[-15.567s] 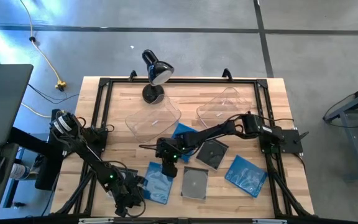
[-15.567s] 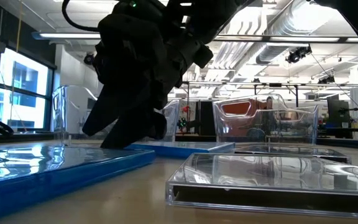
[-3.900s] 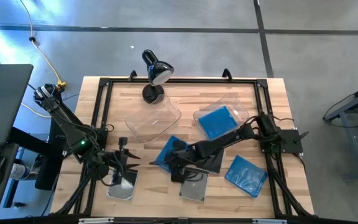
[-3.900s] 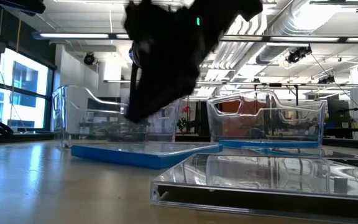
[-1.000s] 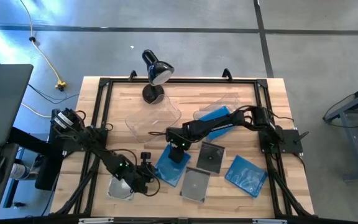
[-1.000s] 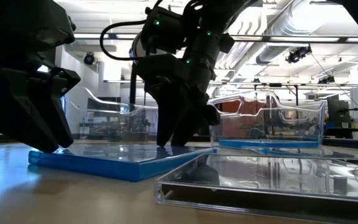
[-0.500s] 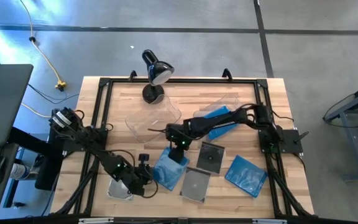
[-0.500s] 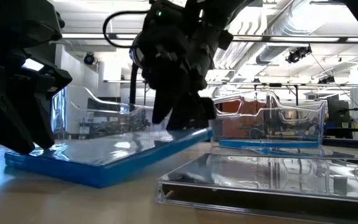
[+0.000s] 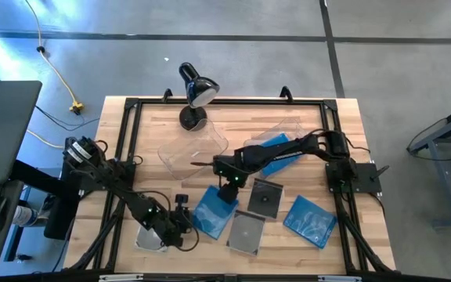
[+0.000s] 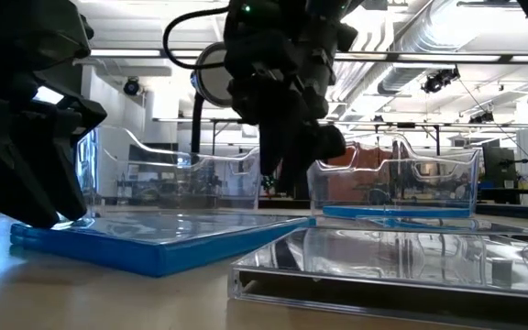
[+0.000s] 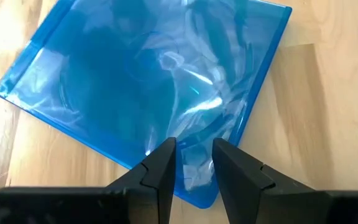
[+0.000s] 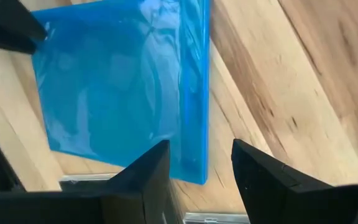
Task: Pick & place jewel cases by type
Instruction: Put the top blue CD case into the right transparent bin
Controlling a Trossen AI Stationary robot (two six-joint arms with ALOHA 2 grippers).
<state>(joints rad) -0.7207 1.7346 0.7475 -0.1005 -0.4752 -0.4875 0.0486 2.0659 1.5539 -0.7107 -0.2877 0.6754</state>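
At table centre, blue jewel case (image 9: 214,210) lies flat; our left gripper (image 9: 185,222) at its 9 o'clock corner w/ fingers parted astride the edge, right gripper (image 9: 229,184) at 12, released. Risk: shallow pinch slips, case skids into neighbouring grey cases (image 9: 246,232)

Grey concrete floor (image 9: 233,70); black desk lamp (image 9: 194,92) on wooden table (image 9: 343,117); bright window (image 10: 21,137); ceiling ducts (image 10: 447,41)

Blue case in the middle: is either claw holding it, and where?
Right gripper hangs open above the blue case, holding nothing; left gripper sits at its corner, grip unclear.
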